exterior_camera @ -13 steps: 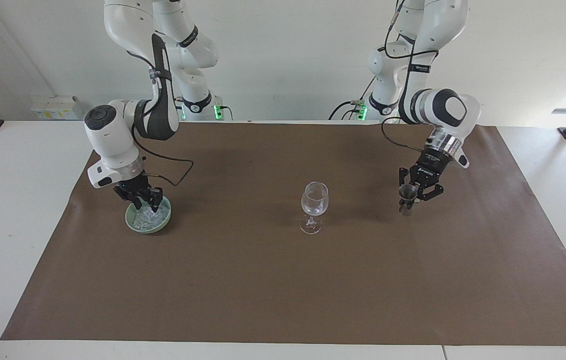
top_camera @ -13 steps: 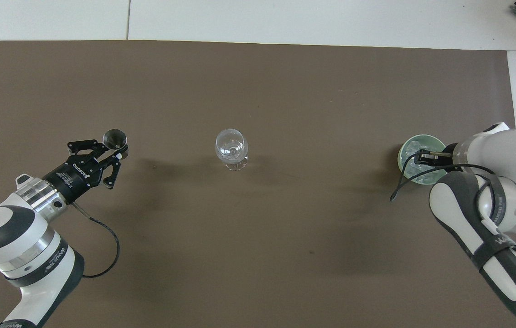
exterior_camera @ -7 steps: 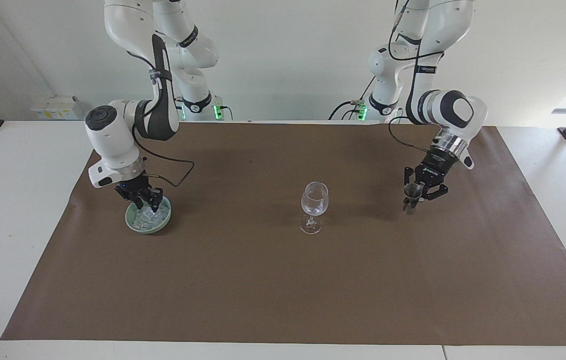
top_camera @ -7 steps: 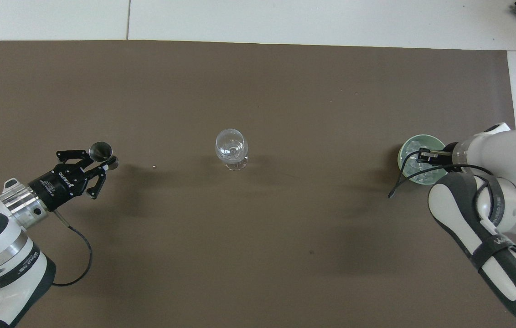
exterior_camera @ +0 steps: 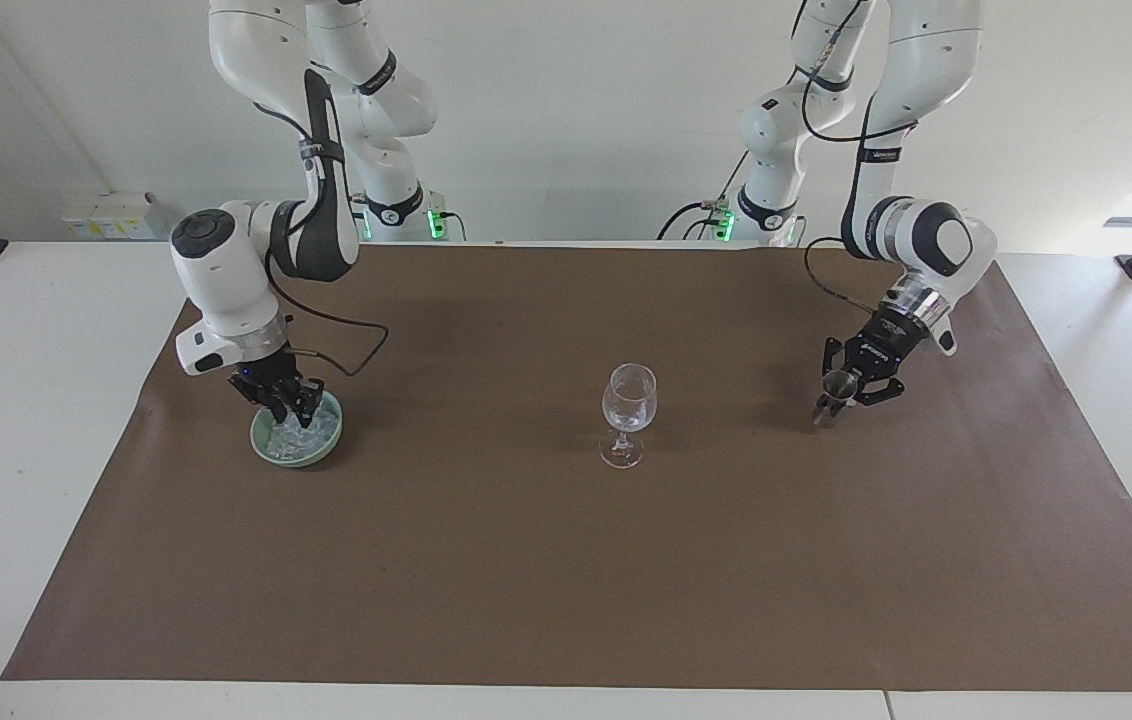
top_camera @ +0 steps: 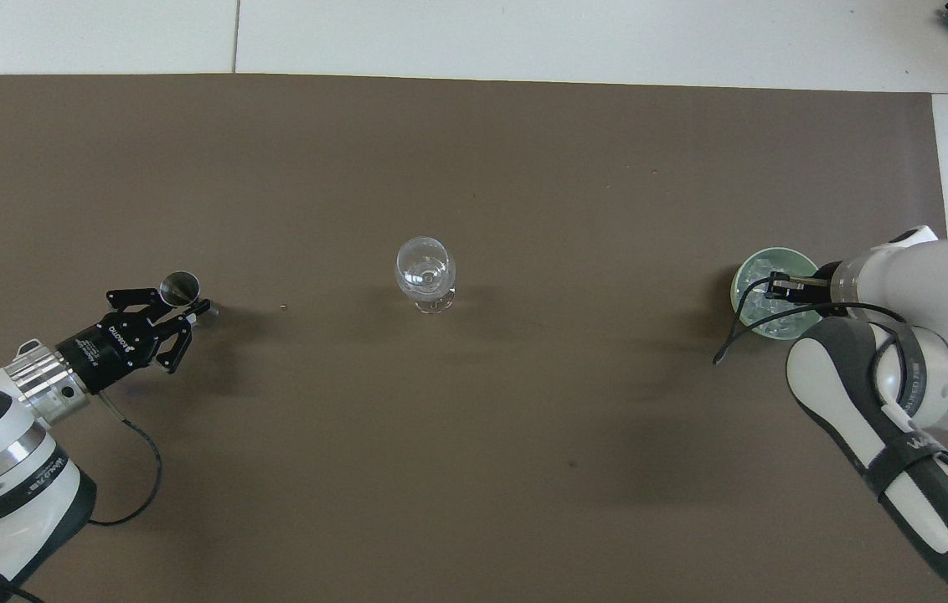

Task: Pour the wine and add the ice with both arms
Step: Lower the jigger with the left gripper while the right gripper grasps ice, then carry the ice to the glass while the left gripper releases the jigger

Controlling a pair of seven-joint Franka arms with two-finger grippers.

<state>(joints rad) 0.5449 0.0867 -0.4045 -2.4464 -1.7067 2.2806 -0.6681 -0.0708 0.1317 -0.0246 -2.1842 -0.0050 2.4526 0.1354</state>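
**A:** Where is the ice (exterior_camera: pixel 292 438) right now?

**B:** Heaped in the green bowl (exterior_camera: pixel 266 449), on the brown mat (exterior_camera: pixel 566 580) toward the right arm's end of the table. The right gripper (exterior_camera: pixel 288 405) points almost straight down into it, tips among the chunks. I can't tell whether the fingers have closed on a piece.

**A:** And where does the ice have to go?

**B:** Into the wine glass (exterior_camera: pixel 628 412), which stands upright at the middle of the mat, well apart from the bowl. From the bowl it lies sideways, toward the left arm's end and at about the same distance from the robots. So I'd judge the coming move to be a lift and then a level carry across to the glass rim.

**A:** What about the other side?

**B:** The left gripper (exterior_camera: pixel 851 387) holds a small metal measuring cup (exterior_camera: pixel 834 389), fingers clamped on it, low over the mat toward the left arm's end. The cup is tilted, its mouth turned up and away from the wrist.

**A:** Which arm is closer to the glass?

**B:** The left gripper looks a little closer than the right, but neither is near it.
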